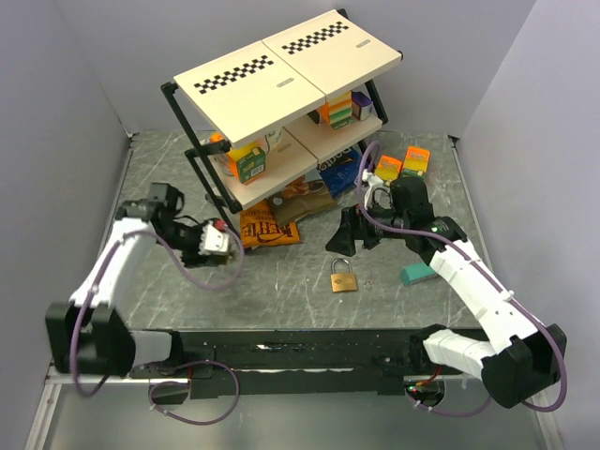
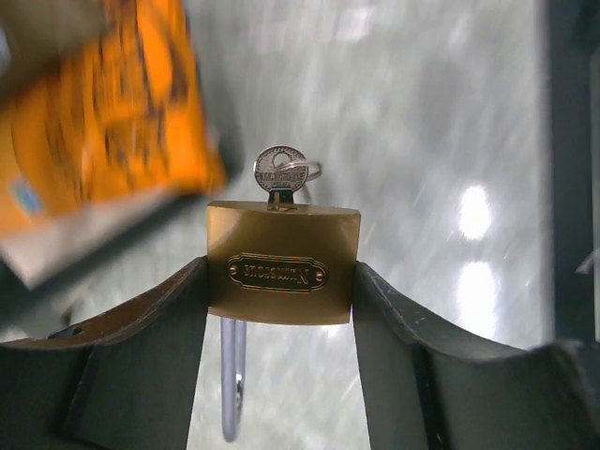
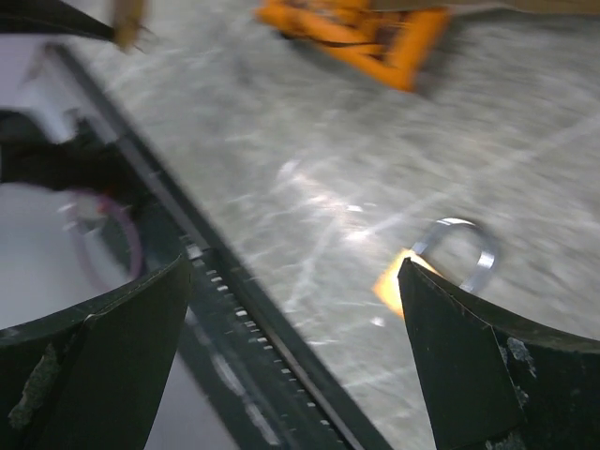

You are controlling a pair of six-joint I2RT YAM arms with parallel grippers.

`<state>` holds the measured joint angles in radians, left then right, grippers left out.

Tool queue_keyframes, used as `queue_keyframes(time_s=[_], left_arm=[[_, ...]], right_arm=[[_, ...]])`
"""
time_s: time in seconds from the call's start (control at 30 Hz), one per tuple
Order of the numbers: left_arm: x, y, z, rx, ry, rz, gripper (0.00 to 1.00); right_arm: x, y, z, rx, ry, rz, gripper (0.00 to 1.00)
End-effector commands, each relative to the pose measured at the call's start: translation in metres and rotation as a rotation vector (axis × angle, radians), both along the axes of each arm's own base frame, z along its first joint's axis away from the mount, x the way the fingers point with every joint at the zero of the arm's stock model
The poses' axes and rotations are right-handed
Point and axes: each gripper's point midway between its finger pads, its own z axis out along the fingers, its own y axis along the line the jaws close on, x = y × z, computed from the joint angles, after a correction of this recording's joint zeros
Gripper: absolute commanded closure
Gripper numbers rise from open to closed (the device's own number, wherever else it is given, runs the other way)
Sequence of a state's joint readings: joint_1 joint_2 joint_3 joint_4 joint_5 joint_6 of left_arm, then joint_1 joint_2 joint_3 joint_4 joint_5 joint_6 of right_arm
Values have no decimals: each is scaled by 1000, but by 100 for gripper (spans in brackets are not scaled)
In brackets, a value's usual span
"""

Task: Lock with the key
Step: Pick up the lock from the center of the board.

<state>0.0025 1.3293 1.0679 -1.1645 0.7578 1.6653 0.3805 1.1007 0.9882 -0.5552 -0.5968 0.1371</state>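
Observation:
A brass padlock (image 2: pixel 281 264) is pinched by its two sides between the dark fingers of my left gripper (image 2: pixel 281 319), which is shut on it. A silver key (image 2: pixel 279 172) sticks in the end of its body, and its steel shackle (image 2: pixel 232 375) hangs toward the camera. In the top view this gripper (image 1: pixel 230 246) is held over the left of the table. A second brass padlock (image 1: pixel 343 277) lies flat mid-table, and the right finger partly covers this second padlock (image 3: pixel 398 278) in the right wrist view. My right gripper (image 1: pixel 352 236) hovers just behind it, open and with nothing between its fingers (image 3: pixel 487 375).
A black rack with cream shelves (image 1: pixel 281 84) holding boxes fills the back. An orange snack bag (image 1: pixel 267 228) lies at its foot, between the two grippers. A teal block (image 1: pixel 415 274) sits beside the right arm, orange boxes (image 1: pixel 412 161) behind it. A black rail (image 1: pixel 300 356) runs along the near edge.

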Motion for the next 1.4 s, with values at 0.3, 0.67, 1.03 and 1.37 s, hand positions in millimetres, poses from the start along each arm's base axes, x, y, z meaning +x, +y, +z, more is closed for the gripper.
queue_keyframes(time_s=[0.3,0.67,1.03,1.37], left_arm=[[-64,-163,113,-344,37,111,99],[-64,-209,135,-347,-98,82,99],[-76,-237,148,-381,-169,-8,99],[-79,-248,145,-378,-210,-44,99]], right_arm=[[-61,35,48,349,104,275,1],[-79,53,38,361,149,360,1],[-67,70,34,345,180,372,1],[-75,81,24,335,219,405,10]])
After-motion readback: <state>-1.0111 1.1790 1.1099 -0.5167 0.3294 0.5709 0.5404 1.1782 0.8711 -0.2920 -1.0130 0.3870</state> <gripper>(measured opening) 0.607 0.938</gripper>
